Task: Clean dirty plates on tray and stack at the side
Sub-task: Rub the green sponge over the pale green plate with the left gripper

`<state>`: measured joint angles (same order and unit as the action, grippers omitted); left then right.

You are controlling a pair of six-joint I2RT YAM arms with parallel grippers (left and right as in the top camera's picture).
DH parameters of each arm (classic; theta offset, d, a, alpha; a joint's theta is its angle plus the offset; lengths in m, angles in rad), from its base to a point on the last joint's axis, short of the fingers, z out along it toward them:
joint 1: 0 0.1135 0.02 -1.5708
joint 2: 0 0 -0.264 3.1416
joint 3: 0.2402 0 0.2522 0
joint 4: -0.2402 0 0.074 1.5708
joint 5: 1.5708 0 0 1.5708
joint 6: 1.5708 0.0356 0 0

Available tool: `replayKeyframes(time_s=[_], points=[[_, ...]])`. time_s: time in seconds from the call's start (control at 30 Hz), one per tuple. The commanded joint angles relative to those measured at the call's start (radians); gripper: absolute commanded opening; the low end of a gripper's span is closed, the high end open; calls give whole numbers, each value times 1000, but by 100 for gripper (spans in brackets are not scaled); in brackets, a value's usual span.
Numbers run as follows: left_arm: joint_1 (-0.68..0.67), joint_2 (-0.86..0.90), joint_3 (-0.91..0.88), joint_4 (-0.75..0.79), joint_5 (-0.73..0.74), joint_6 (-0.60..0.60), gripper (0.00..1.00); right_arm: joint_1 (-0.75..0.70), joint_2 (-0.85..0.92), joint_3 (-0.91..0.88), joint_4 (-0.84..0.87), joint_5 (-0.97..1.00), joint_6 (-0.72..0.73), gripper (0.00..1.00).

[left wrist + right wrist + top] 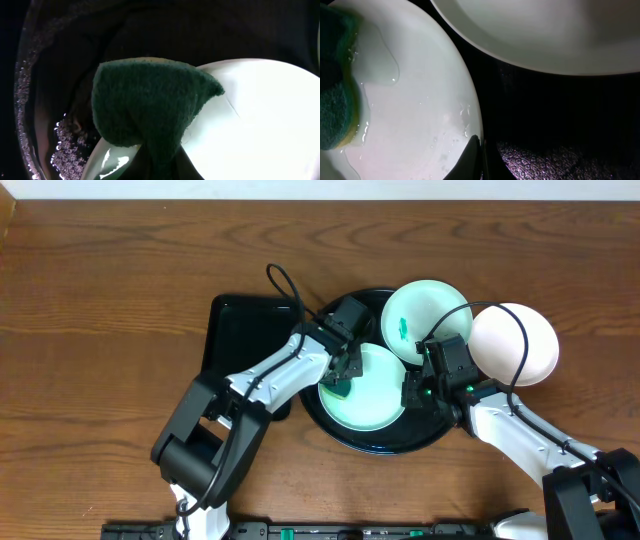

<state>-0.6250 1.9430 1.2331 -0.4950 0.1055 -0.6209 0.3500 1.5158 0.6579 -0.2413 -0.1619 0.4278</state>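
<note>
A pale mint plate (pixel 372 395) lies wet in the round black tray (pixel 345 428). My left gripper (pixel 342 380) is shut on a dark green sponge (pixel 338 389) and presses it on the plate's left edge. In the left wrist view the sponge (pixel 150 100) covers the plate's (pixel 260 125) rim, with the fingers (pixel 160 170) just below. My right gripper (pixel 414 388) is shut on the same plate's right rim; its fingers (pixel 477 157) pinch the plate's (pixel 420 100) edge. A second mint plate (pixel 425 320) with a teal smear leans on the tray's far rim. A white plate (pixel 515 345) lies on the table to the right.
A rectangular black tray (pixel 240 340) lies left of the round one, under my left arm. The round tray's floor (pixel 560 120) is wet and beaded with water. The second plate (pixel 545 35) rests just beyond my right gripper.
</note>
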Motion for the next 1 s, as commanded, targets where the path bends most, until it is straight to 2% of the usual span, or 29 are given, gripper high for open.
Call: replayKeyframes(time_s=[0.0, 0.53, 0.73, 0.97], points=[[-16, 109, -38, 5, 200, 26, 8, -8, 10, -7, 4, -8, -10, 1], [-13, 55, -37, 72, 535, 78, 7, -8, 10, -7, 6, -16, -10, 1], [-13, -124, -37, 74, 493, 78, 7, -8, 10, -7, 6, -24, -10, 1], [-13, -290, -37, 29, 274, 78, 7, -8, 10, -7, 6, -24, -10, 1]])
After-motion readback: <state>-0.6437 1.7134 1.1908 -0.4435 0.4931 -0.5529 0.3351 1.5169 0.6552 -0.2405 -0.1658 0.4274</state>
